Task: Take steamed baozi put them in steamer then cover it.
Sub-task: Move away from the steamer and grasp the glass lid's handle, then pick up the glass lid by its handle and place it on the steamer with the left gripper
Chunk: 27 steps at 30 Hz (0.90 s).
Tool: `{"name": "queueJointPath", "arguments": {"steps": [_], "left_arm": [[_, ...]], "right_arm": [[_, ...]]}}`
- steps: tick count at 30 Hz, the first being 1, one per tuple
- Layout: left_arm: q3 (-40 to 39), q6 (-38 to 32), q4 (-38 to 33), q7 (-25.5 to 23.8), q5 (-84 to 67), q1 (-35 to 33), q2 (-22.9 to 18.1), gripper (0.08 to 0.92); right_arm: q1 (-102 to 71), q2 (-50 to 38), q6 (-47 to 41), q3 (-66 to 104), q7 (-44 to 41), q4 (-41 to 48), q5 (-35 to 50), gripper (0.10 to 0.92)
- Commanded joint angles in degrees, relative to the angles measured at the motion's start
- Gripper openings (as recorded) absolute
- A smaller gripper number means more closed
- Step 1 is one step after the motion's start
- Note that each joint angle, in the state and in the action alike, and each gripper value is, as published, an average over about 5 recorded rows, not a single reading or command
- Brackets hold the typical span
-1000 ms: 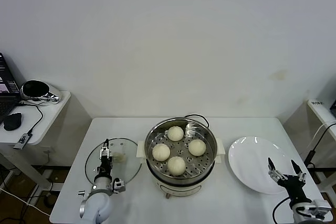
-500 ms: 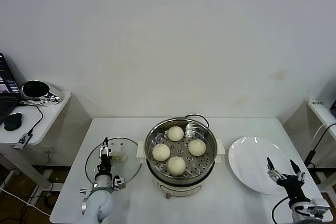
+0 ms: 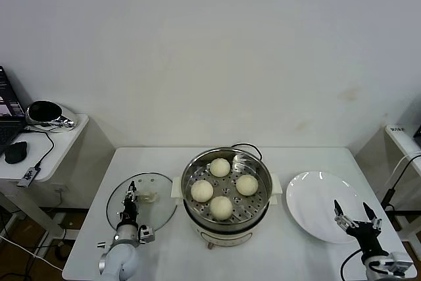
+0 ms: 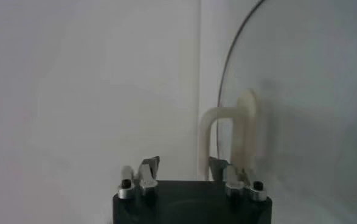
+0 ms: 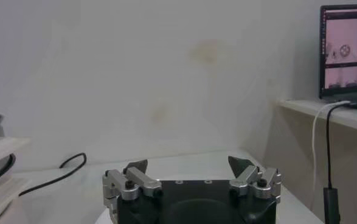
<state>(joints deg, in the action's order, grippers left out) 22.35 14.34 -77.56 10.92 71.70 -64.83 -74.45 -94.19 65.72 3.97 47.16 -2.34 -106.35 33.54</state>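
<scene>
Several cream-white baozi (image 3: 221,206) lie on the perforated tray of the uncovered steel steamer (image 3: 256,210) at the table's centre. The clear glass cover (image 3: 161,212) lies flat on the table to the steamer's left, its cream handle (image 3: 150,197) upright. My left gripper (image 3: 131,189) hovers low over the cover, just left of the handle. In the left wrist view its jaws (image 4: 183,165) stand partly narrowed with a gap, one fingertip (image 4: 218,165) beside a leg of the handle (image 4: 206,143), nothing squeezed. My right gripper (image 3: 356,210) (image 5: 188,163) is open over the plate's near edge.
An empty white plate (image 3: 314,205) sits right of the steamer. A black cord (image 3: 247,145) runs behind the pot. A side table (image 3: 46,153) at the left carries a shiny metal object, a mouse and a laptop. Another stand with a laptop (image 5: 346,52) is at the right.
The left gripper's jaws have narrowed from wide open, and the gripper has sunk slightly over the cover. The right arm has barely moved.
</scene>
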Motion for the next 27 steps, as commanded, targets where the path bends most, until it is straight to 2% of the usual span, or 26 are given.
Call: {"name": "queueJointPath", "arguments": {"steps": [1, 6, 10, 18, 24, 27], "left_arm": [[0.4, -0.6, 0.0, 0.6, -0.7, 0.0, 0.5, 0.398], [0.5, -1.2, -0.9, 1.5, -2.6, -0.3, 0.9, 0.234], [0.7, -1.2, -3.7, 2.0, -6.7, -1.4, 1.4, 0.15], [3.0, 6.0, -15.7, -4.1, -11.7, -6.5, 2.9, 0.14], [2.7, 14.2, -23.8, -2.7, -11.8, -9.3, 6.9, 0.14], [3.0, 18.9, -28.2, -4.4, -9.6, -9.9, 8.2, 0.14]], "right_arm": [[-0.1, 0.2, 0.0, -0.1, -0.2, -0.2, -0.1, 0.823], [0.0, 0.1, -0.2, -0.2, -0.2, -0.5, -0.1, 0.823], [0.1, -0.1, -0.2, -0.3, -0.3, -0.7, 0.0, 0.823], [0.4, 0.0, -1.4, -0.5, -0.1, -1.9, 2.1, 0.823], [0.7, -0.3, -5.3, -0.5, 0.3, -3.5, 3.8, 0.823], [1.2, -0.3, -6.4, -0.8, 0.4, -3.7, 3.5, 0.823]]}}
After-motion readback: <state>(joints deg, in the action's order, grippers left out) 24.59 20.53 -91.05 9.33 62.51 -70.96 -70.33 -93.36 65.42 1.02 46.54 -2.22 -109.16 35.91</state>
